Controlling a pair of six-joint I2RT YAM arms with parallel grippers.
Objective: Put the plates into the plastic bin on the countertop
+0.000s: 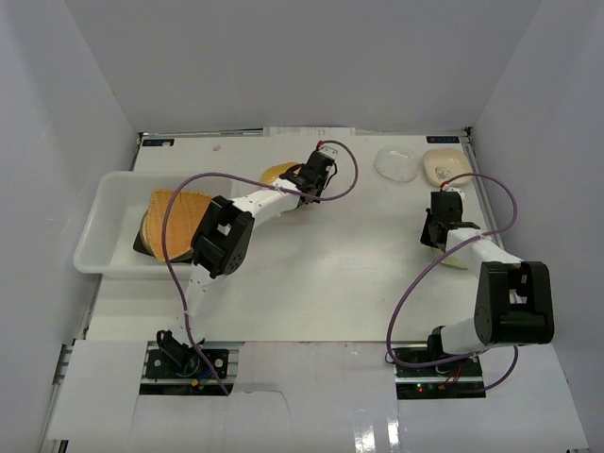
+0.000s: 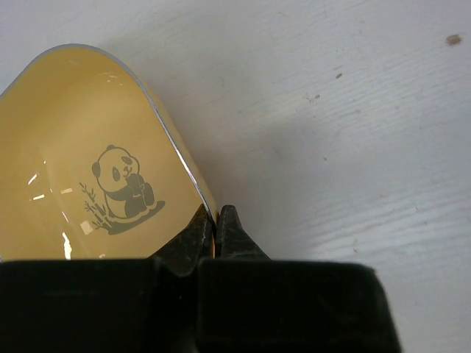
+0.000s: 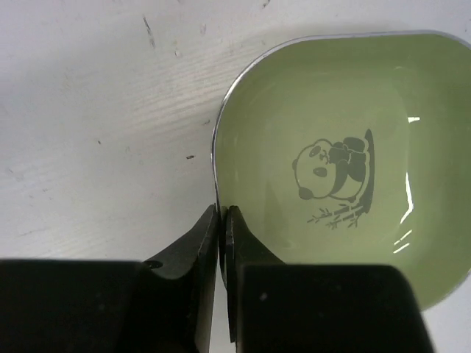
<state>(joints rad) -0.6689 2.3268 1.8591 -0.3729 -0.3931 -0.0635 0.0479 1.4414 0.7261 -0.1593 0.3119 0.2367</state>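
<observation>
Black fingers (image 2: 234,239) of the left gripper (image 2: 215,220) fill the lower edge of the left wrist view. They are pressed together on the rim of the yellow plate (image 2: 81,147): one finger lies inside the dish and the other outside, with the silver-edged rim pinched between them. A grey panda print (image 2: 121,193) with bamboo sprigs marks the plate's glossy floor.

The right wrist view shows the mirror arrangement. The right gripper (image 3: 221,215) is clenched on the near-left rim of the green plate (image 3: 338,110), which carries a dark panda figure (image 3: 335,173). Lightly scuffed white countertop (image 3: 96,132) shows beside it. Whether either plate is raised off the surface cannot be told from these views.

From above, the left arm reaches to the far middle of the countertop, where the yellow plate shows just left of its wrist. The right arm bends over the green plate at the right side, nearer the bases.

The plastic bin (image 1: 94,226) stands along the left edge of the countertop, well apart from both held plates. Inside it lies the orange woven plate (image 1: 184,209), resting on a dark plate (image 1: 144,245) of which only an edge is visible. The clear plate (image 1: 396,162) and the cream plate (image 1: 445,164) sit side by side at the far right corner, just beyond the right gripper and outside the bin.
</observation>
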